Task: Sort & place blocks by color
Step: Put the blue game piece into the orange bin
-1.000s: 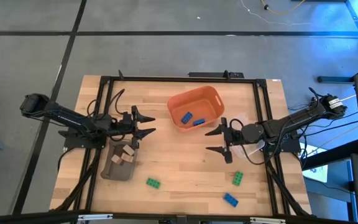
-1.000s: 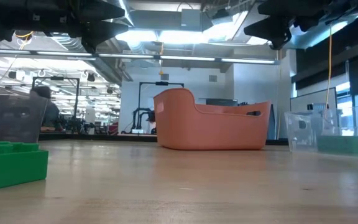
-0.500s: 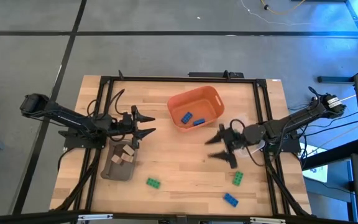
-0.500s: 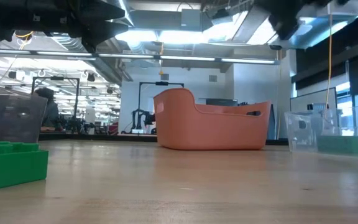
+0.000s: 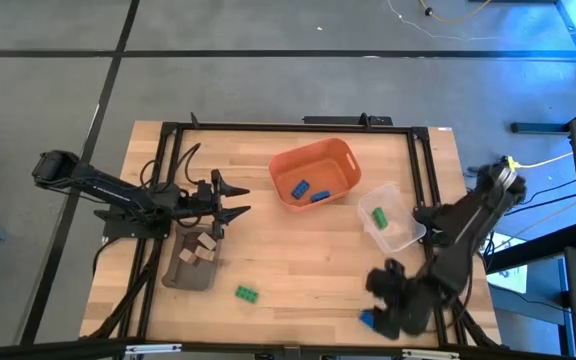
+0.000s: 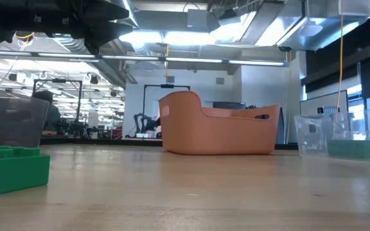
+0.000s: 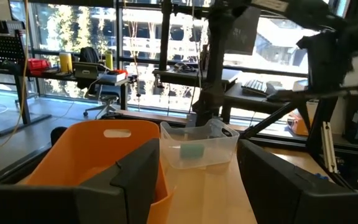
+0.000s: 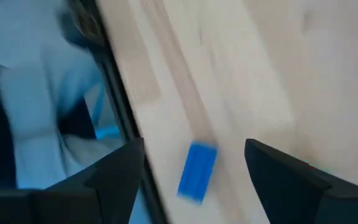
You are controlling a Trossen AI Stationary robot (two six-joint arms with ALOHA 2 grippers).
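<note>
The wooden worktop (image 5: 298, 250) sits inside a black frame, and both dark arms reach in from its sides. The orange bin (image 5: 315, 174) stands toward the far middle with two blue blocks (image 5: 308, 190) inside it. Just beside it, toward the right arm, a clear plastic container (image 5: 391, 217) holds one green block (image 5: 378, 216). On the left side a grey-brown tray (image 5: 191, 263) carries several pale tan blocks (image 5: 204, 247).

The left end effector (image 5: 236, 199) hovers just beyond the tray, between it and the orange bin, its fingers spread apart with nothing between them. From its wrist camera the orange bin and the clear container fill the way ahead.

The right end effector (image 8: 194, 171) hovers above the near right corner of the worktop, by the frame rail. Its fingers stand wide apart and empty, with a blue block (image 8: 197, 172) lying on the wood well below them and touching neither. From above, that arm covers most of this block; only a blue edge shows.

A lone green block (image 5: 247, 293) lies on open wood near the front edge, well apart from both arms; the low view shows it large at the left.
</note>
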